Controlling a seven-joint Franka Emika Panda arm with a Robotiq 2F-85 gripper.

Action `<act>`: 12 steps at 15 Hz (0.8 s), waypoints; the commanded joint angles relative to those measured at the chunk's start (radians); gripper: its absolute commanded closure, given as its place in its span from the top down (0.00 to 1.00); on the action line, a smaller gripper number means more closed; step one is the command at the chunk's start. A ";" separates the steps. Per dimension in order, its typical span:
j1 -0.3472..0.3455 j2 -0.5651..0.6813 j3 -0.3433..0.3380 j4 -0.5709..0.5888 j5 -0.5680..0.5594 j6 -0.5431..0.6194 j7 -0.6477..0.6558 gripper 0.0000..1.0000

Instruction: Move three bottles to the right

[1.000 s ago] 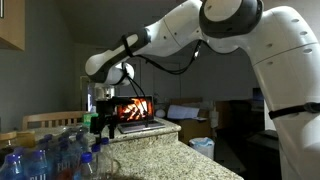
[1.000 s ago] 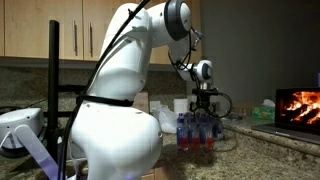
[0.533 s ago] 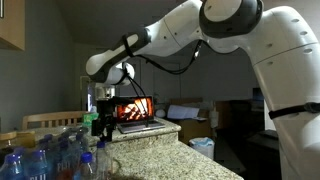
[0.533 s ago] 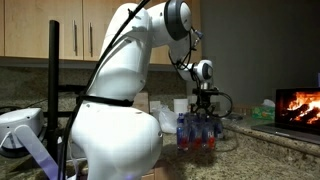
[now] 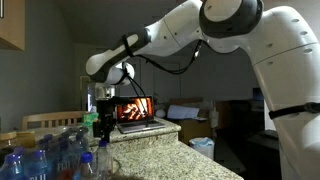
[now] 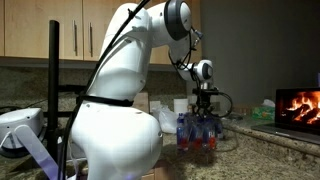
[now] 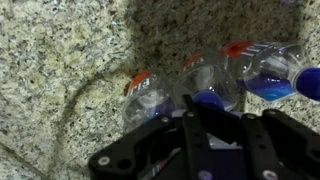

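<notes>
Several small clear bluish water bottles (image 5: 45, 155) with red-and-blue labels stand crowded on the granite counter (image 5: 160, 150). In an exterior view the bottles (image 6: 198, 132) form a tight cluster right under my gripper (image 6: 203, 113). My gripper (image 5: 101, 127) hangs straight down over the cluster's edge. From the wrist, my gripper (image 7: 215, 112) has its dark fingers nearly shut above one bottle (image 7: 210, 99) with a blue cap. Two neighbouring bottles (image 7: 148, 92) stand close on its left and right. The middle bottle's body shows partly beyond the fingers.
An open laptop (image 5: 135, 110) showing a fire picture sits at the counter's far end, also the laptop (image 6: 298, 108) at the frame's edge. Cardboard boxes (image 5: 188, 124) lie beyond the counter. Wooden cabinets (image 6: 70, 40) line the wall.
The jaws have come nearly together. The arm itself has hardly moved, but some bottles have shifted.
</notes>
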 commanded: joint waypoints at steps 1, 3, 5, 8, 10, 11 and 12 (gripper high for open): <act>0.004 -0.031 0.006 -0.034 -0.011 0.018 0.023 0.08; 0.010 -0.048 0.012 -0.045 -0.015 0.025 0.015 0.09; 0.021 -0.072 0.016 -0.059 -0.033 0.034 0.023 0.08; 0.031 -0.110 0.021 -0.079 -0.046 0.045 0.040 0.32; 0.029 -0.128 0.019 -0.086 -0.042 0.047 0.055 0.39; 0.028 -0.133 0.018 -0.088 -0.037 0.046 0.062 0.45; 0.028 -0.136 0.018 -0.089 -0.037 0.044 0.064 0.52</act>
